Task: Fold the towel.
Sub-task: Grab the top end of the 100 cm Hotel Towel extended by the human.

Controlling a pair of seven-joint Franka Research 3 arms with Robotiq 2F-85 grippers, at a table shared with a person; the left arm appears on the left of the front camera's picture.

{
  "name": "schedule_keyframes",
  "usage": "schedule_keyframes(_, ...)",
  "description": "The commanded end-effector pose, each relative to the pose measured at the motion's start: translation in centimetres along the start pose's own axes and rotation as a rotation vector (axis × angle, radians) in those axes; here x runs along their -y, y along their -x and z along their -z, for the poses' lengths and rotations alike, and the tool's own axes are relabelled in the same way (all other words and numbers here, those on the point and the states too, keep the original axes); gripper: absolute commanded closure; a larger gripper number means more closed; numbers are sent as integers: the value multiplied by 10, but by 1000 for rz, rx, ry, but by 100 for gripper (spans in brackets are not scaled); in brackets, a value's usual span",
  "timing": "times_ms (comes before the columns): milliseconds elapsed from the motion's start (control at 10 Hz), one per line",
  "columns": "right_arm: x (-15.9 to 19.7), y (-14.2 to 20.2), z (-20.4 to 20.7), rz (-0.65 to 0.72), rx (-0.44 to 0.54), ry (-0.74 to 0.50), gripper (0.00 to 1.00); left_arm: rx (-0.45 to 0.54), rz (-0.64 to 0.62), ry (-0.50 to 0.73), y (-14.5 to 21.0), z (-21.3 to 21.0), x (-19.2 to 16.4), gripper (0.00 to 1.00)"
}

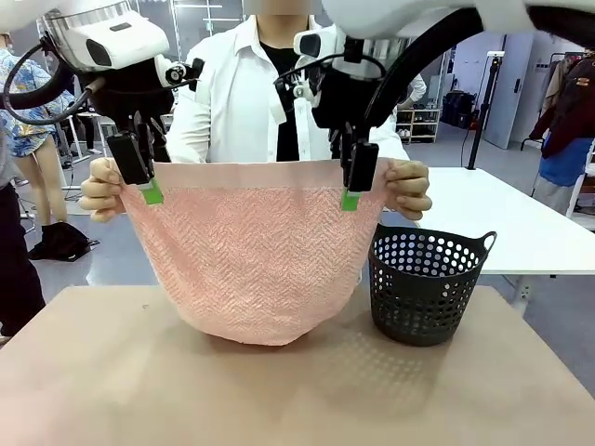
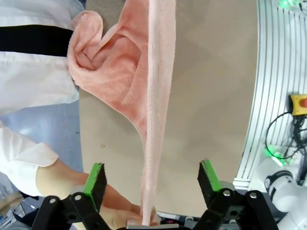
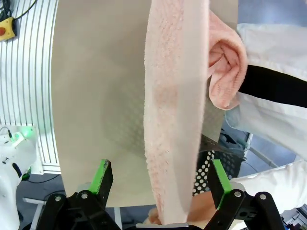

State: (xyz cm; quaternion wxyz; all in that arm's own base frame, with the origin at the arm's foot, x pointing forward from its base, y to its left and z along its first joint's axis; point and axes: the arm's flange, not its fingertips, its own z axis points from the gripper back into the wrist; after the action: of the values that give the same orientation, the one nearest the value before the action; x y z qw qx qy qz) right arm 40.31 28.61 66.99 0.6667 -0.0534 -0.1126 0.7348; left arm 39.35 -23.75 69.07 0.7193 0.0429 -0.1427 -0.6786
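The towel [image 1: 251,260] is held up by its top corners in the person's hands [image 1: 102,190], with its lower edge resting on the table [image 1: 139,372]. The left gripper [image 1: 151,190] and right gripper [image 1: 350,198] are set astride the top hem, fingers spread wide and pads clear of the cloth.

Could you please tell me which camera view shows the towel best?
The front view: the towel hangs spread out, face-on and whole. Both wrist views look down along its top edge, so it appears as a narrow strip, bunched at the far end.
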Motion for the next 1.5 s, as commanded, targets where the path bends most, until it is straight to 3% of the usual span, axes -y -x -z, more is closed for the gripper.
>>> schedule_keyframes(0,-5,-4,6,34,-7,-8,25,-5,18,4,-2,-4,-7,60)
schedule_keyframes(100,-5,-3,5,37,-10,-5,59,-7,26,13,-1,-3,-8,92)
schedule_keyframes(200,-5,-3,4,33,-14,-6,84,-9,26,16,-2,-3,-8,100)
schedule_keyframes(300,-5,-3,5,33,-13,-12,100,-16,27,25,-1,-2,-8,100)
schedule_keyframes(500,-4,0,6,41,-8,-20,100,-22,31,36,-1,-1,-7,97)
schedule_keyframes(600,-3,1,4,43,-5,-21,96,-22,32,40,-1,-1,-7,100)
schedule_keyframes(700,-3,1,3,43,-3,-19,100,-23,32,45,-2,-1,-7,100)
schedule_keyframes(1300,1,3,6,89,34,-34,100,-10,24,51,2,0,-11,100)
schedule_keyframes(1400,1,1,5,25,-5,-13,100,-17,15,36,-3,4,-5,100)
